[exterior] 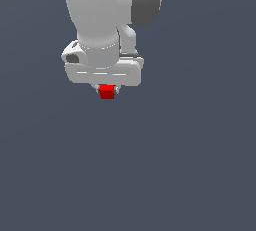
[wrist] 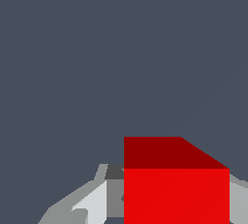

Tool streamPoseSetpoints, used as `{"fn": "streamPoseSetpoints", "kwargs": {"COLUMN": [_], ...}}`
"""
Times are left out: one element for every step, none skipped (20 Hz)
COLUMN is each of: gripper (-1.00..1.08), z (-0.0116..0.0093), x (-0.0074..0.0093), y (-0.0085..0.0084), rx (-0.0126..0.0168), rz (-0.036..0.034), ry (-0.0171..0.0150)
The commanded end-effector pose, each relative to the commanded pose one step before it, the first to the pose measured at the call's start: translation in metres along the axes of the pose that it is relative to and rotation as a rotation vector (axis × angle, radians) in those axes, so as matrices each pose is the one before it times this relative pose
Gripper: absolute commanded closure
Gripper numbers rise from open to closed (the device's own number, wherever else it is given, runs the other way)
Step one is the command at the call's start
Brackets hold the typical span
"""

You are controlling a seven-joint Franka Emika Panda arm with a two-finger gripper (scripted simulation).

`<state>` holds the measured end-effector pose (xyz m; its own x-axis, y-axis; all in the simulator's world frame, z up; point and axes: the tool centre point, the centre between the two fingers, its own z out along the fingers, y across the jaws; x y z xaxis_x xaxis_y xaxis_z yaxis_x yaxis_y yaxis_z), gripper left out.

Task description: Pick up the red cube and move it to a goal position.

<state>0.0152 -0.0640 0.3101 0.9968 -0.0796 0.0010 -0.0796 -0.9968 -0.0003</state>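
Note:
The red cube (exterior: 106, 92) is small and bright red, held between the short fingers of my white gripper (exterior: 106, 91) just below the hand. In the exterior view it hangs in the upper middle, with no surface seen touching it. In the wrist view the red cube (wrist: 176, 189) fills the near part of the picture, with a grey finger (wrist: 92, 203) pressed against one side and a sliver of the other finger (wrist: 238, 199) at the opposite side. The gripper is shut on the cube.
A plain dark grey-blue background (exterior: 190, 165) fills both views, with no other objects, edges or markers to be seen. The white arm (exterior: 100, 10) rises above the hand out of the exterior view's top.

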Motion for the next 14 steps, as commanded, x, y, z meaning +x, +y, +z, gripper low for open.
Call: {"fn": "streamPoseSetpoints", "kwargs": {"gripper": [1.08,1.08,1.08,1.08,1.08,1.08,1.08,1.08,1.08,1.08,1.08,1.08,1.08,1.08], "z": [-0.02051,-0.00668,-0.00608,-0.00548,-0.00489,-0.0043,-0.00371,-0.00313,-0.00256,-0.002,-0.00145,-0.00094,-0.00049,-0.00014], "x": [-0.00121,-0.00013,-0.0001,-0.00006,-0.00003,0.00001,0.00006,0.0001,0.00015,0.00019,0.00022,0.00021,0.00016,0.00006], "y": [0.00255,0.00086,0.00078,0.00071,0.00063,0.00056,0.00049,0.00041,0.00034,0.00027,0.0002,0.00013,0.00007,0.00002], "rx": [0.00003,0.0,0.0,0.0,0.0,0.0,0.0,0.0,0.0,0.0,0.0,0.0,0.0,0.0], "rz": [-0.00023,0.0,0.0,0.0,0.0,0.0,0.0,0.0,0.0,0.0,0.0,0.0,0.0,0.0], "ry": [-0.00122,0.0,0.0,0.0,0.0,0.0,0.0,0.0,0.0,0.0,0.0,0.0,0.0,0.0]}}
